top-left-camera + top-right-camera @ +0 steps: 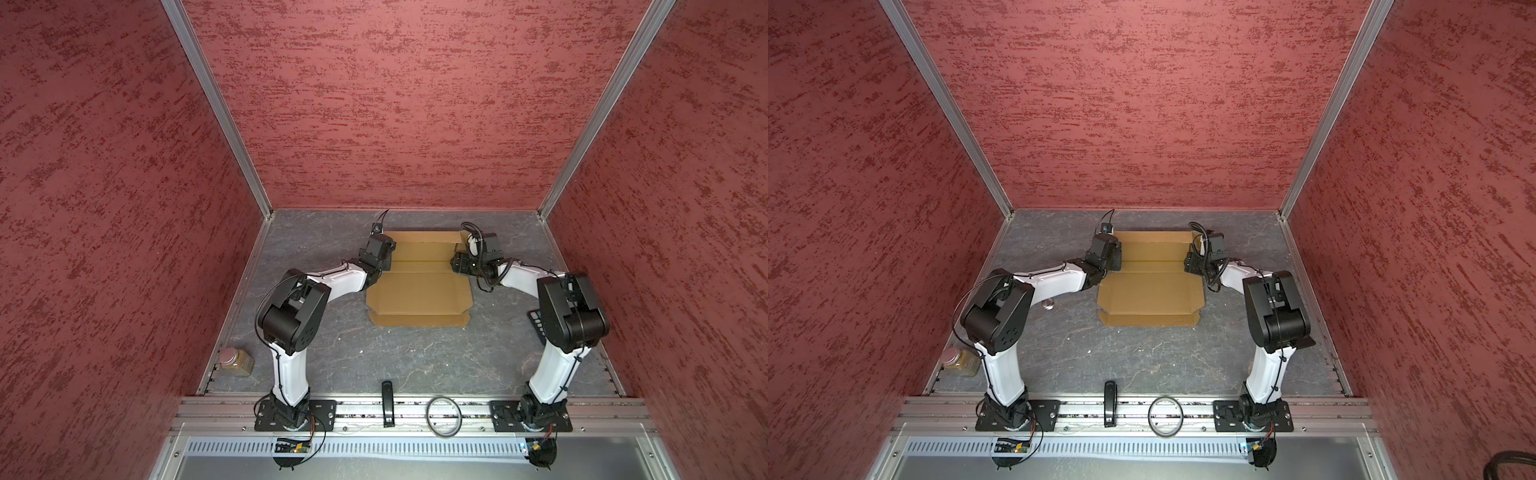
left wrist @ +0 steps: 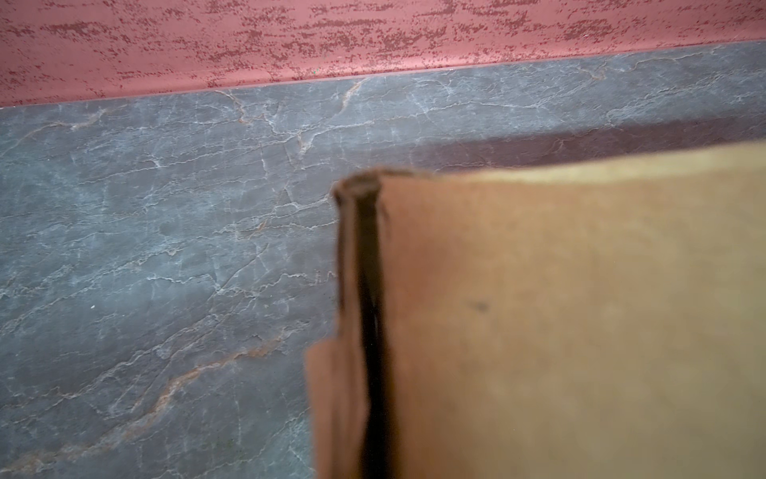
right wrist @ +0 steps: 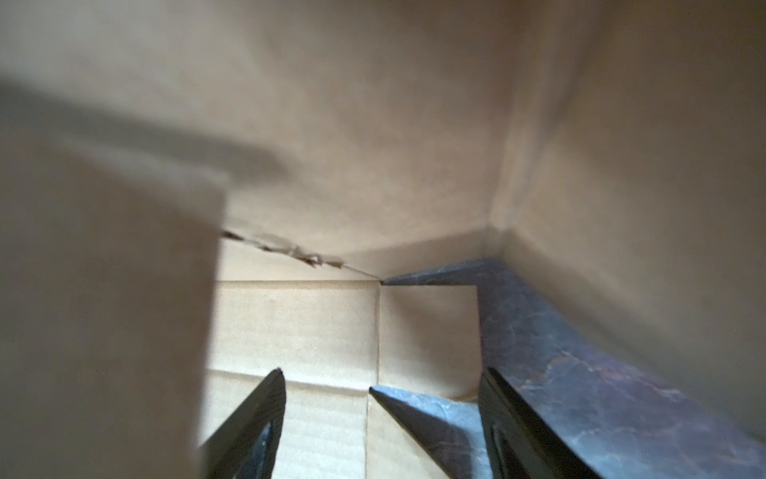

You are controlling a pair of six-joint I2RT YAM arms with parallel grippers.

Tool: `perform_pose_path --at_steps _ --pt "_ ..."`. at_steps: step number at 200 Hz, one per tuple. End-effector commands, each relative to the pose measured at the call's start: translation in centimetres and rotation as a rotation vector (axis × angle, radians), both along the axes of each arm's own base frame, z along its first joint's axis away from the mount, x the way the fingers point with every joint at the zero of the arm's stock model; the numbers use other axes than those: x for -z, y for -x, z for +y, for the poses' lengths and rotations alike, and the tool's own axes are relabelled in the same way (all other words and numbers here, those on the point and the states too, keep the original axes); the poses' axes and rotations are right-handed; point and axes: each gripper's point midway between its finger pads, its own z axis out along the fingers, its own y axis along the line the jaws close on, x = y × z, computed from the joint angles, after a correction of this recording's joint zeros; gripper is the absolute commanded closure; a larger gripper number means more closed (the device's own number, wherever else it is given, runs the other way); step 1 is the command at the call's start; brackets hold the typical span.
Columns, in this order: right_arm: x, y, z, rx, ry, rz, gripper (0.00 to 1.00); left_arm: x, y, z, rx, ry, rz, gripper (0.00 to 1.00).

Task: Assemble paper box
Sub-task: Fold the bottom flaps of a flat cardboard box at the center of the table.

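The paper box (image 1: pixel 419 295) (image 1: pixel 1150 293) is a tan cardboard sheet, partly folded, on the far middle of the table. Its near panel and front flap lie flat. My left gripper (image 1: pixel 386 249) (image 1: pixel 1115 251) is at the box's far left edge. In the left wrist view a raised, doubled flap of the box (image 2: pixel 559 311) runs into the jaws and hides the fingers; the gripper is shut on it. My right gripper (image 1: pixel 456 261) (image 3: pixel 382 370) is at the box's right edge, open, with its black fingers (image 3: pixel 265 414) over flat cardboard (image 3: pixel 298 323) and raised flaps around it.
A spice jar (image 1: pixel 237 362) stands at the near left wall. A black bar (image 1: pixel 387 403) and a ring (image 1: pixel 444 415) lie on the front rail. A dark keyed device (image 1: pixel 536 326) lies under my right arm. Red walls (image 1: pixel 374 104) close three sides of the grey table (image 1: pixel 415 361).
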Motion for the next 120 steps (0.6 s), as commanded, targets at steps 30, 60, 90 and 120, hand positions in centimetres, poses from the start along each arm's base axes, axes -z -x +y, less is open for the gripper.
perform_pose_path --at_steps 30,60,90,120 --pt "1.5 -0.2 -0.6 0.025 -0.007 -0.006 0.24 0.3 0.2 0.0 0.001 -0.016 0.024 1.00" --pt "2.0 -0.3 -0.6 0.031 -0.009 -0.003 0.24 0.3 0.2 -0.2 0.004 -0.017 0.026 1.00" --pt "2.4 -0.2 -0.4 0.030 -0.026 0.002 0.24 0.3 0.2 -0.3 0.003 -0.019 0.027 1.00" --pt "2.2 -0.4 0.1 0.012 -0.052 -0.015 0.24 0.4 0.2 -0.4 0.006 -0.022 0.030 1.00"
